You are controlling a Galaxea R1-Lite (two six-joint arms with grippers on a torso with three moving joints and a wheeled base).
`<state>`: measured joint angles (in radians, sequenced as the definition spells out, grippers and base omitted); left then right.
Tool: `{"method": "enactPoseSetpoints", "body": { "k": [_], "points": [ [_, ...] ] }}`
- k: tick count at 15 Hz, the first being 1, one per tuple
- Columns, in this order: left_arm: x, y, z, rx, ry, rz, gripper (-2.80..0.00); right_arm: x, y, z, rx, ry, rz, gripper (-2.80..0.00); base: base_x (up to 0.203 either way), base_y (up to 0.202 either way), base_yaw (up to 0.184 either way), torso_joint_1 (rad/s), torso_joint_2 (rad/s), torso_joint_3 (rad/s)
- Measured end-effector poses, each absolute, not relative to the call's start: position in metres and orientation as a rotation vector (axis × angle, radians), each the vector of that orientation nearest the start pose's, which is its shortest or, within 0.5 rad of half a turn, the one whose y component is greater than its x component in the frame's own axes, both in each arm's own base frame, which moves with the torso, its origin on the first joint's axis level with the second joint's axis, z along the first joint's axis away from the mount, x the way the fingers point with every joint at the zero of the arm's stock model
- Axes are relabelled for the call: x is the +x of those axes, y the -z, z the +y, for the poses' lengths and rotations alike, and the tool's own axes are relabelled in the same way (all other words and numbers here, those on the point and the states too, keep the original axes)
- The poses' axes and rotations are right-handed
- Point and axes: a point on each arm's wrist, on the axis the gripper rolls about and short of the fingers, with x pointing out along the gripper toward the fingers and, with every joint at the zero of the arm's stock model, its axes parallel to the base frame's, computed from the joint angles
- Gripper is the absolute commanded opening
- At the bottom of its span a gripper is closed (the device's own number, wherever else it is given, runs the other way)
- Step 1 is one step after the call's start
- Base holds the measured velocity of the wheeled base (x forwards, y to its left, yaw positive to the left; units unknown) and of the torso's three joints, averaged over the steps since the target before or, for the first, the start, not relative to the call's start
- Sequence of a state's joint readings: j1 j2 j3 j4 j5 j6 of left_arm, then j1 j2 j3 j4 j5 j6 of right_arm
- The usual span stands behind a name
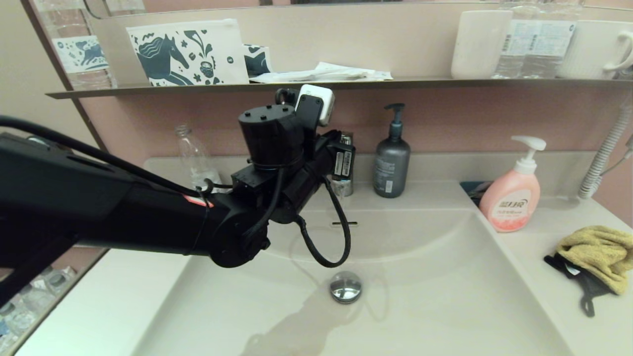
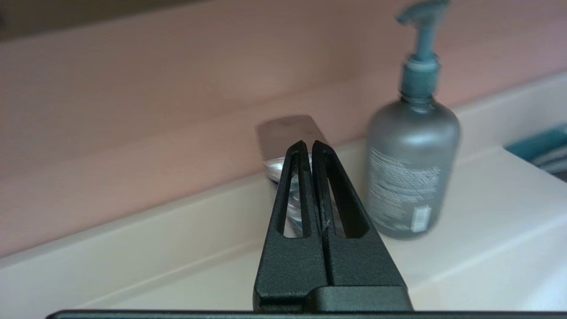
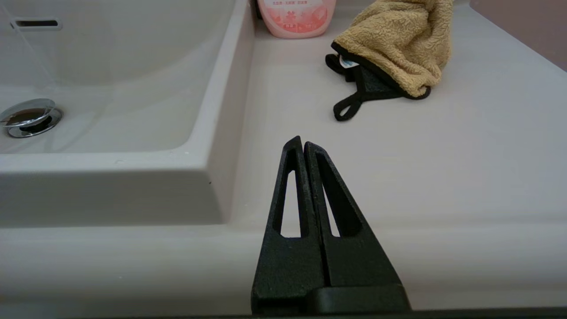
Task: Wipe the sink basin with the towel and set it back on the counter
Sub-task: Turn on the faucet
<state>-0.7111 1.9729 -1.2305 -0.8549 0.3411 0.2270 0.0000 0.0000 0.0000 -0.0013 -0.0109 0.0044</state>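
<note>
the towel (image 1: 596, 254) lies crumpled on the bench (image 1: 544, 296) to the right of the sink basin (image 1: 420, 306), near the pink pump soap bottle (image 1: 511, 200), which stands just behind it toward the wall. its mustard pile sits on top of its dark edging, and a black hanging loop (image 3: 347, 108) trails out flat on the bench toward the front. nothing grips it. the left arm reaches across above the basin from the left, and the left claw (image 2: 308, 148) is pressed fully together with nothing between its fingers, its tips pointing at the chrome faucet (image 2: 288, 137) at the back of the basin, with the grey pump bottle (image 2: 412, 164) standing just beside the faucet. the right claw (image 3: 303, 144) is likewise closed tight and empty, held low over the bench at the front right corner, well apart from the towel, which lies beyond its tips. the basin holds a round chrome drain plug (image 1: 345, 287) in its floor and a small overflow slot (image 1: 344, 224) in its back wall. a dark wall shelf (image 1: 296, 86) above carries a horse-print pouch (image 1: 188, 52) and white cups (image 1: 479, 44).
</note>
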Motion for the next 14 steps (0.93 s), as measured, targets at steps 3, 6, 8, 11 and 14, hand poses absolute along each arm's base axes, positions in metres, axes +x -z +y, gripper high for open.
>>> {"method": "enactPoseSetpoints", "body": {
  "k": [3,6,8,11,14],
  "points": [
    [0.305,-0.229,-0.252,0.165,0.346,-0.144,-2.8,-0.023,-0.076,0.0,0.005,0.01,-0.001,-2.8,0.0,0.0,0.0,0.0,0.0,0.0],
    [0.3,-0.23,-0.249,0.186,0.342,-0.142,-2.8,-0.023,-0.076,0.0,0.005,0.011,-0.001,-2.8,0.0,0.0,0.0,0.0,0.0,0.0],
    [0.296,-0.227,-0.246,0.194,0.345,-0.13,-2.8,-0.023,-0.076,0.0,0.005,0.011,-0.001,-2.8,0.0,0.0,0.0,0.0,0.0,0.0],
    [0.291,-0.217,-0.245,0.206,0.357,-0.104,-2.8,-0.023,-0.076,0.0,0.004,0.011,-0.001,-2.8,0.0,0.0,0.0,0.0,0.0,0.0],
    [0.294,-0.21,-0.247,0.204,0.36,-0.106,-2.8,-0.023,-0.076,0.0,0.004,0.011,-0.001,-2.8,0.0,0.0,0.0,0.0,0.0,0.0]
  ]
}}
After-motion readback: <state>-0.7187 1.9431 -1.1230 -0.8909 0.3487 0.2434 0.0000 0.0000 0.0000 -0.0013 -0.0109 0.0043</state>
